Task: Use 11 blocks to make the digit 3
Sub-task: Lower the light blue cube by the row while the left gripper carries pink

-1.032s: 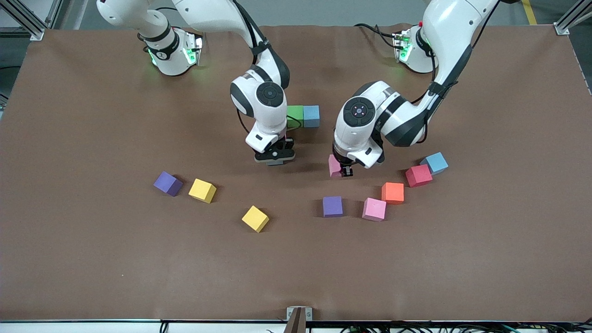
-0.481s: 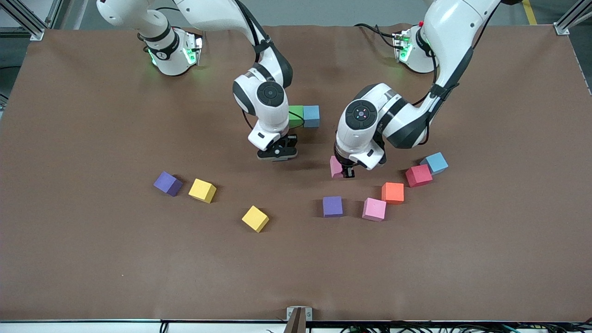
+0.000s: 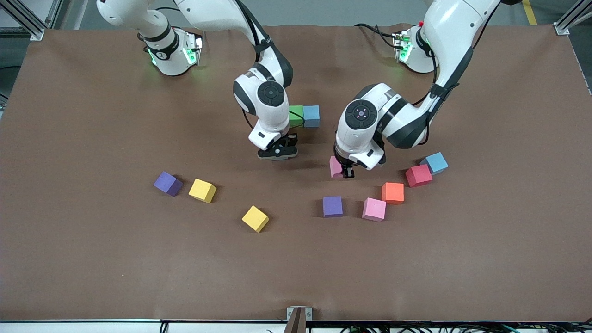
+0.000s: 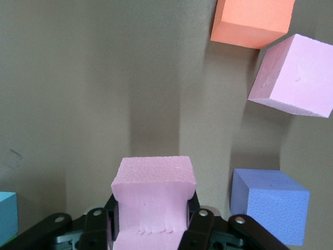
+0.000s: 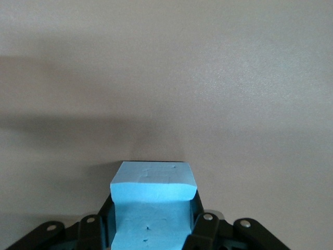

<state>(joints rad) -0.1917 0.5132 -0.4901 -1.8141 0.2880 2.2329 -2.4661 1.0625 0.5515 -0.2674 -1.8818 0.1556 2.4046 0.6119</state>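
Left hand (image 3: 346, 172) points straight down, clamping a pink block (image 4: 152, 200) low over the table (image 3: 92, 259). Right hand (image 3: 277, 154), also vertical, grips a blue block (image 5: 153, 208).

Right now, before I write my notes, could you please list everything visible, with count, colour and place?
Table: one, brown, under everything.
Touching pair: green block and blue block, mid-table, farthest from the front camera.
Loose blocks toward the left arm's end: five, second blue block, red block, orange block, pink block, purple block.
Loose blocks toward the right arm's end: three, second purple block, yellow block, second yellow block.
Held blocks: two, held pink block, held blue block.
Left gripper: shut on the held pink block.
Right gripper: shut on the held blue block.
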